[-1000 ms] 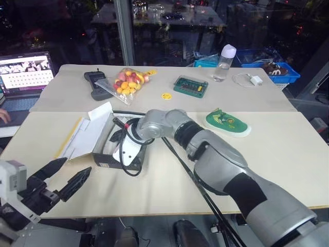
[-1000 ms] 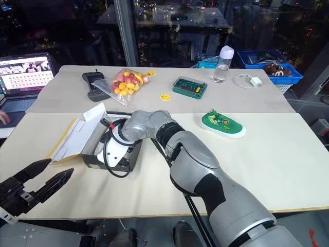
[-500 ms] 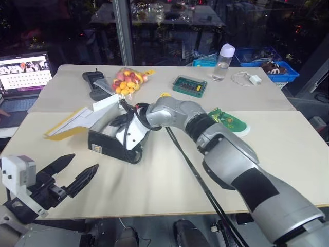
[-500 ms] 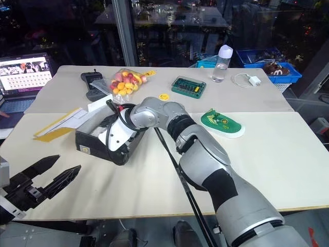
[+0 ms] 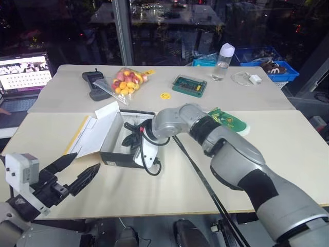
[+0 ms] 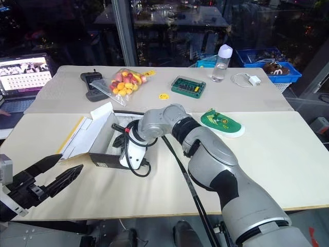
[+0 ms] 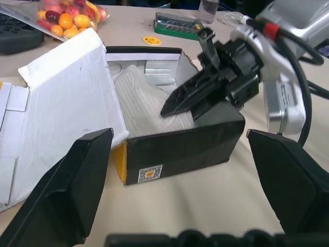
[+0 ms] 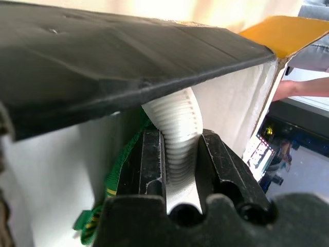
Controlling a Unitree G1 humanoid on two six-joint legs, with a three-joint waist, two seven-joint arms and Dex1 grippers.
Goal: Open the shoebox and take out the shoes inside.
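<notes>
Shoe gripped inside the open shoebox (image 5: 119, 149)

Our right gripper (image 7: 177, 103) clamps a white-soled shoe (image 8: 177, 139) at centre frame; left gripper (image 5: 77, 172) gapes, lower left.

The small rectangular cardboard shoebox (image 5: 121, 146), black-sided with a white interior, sits open on the pale table, its yellow-edged lid (image 5: 95, 135) folded back toward the robot's left. Inside, one small shoe's ribbed white sole edge (image 8: 177, 139) stands pinched between two black fingers, with green showing beside it. The other green-insoled flat shoe (image 5: 226, 121) lies on the table, well apart.
</notes>
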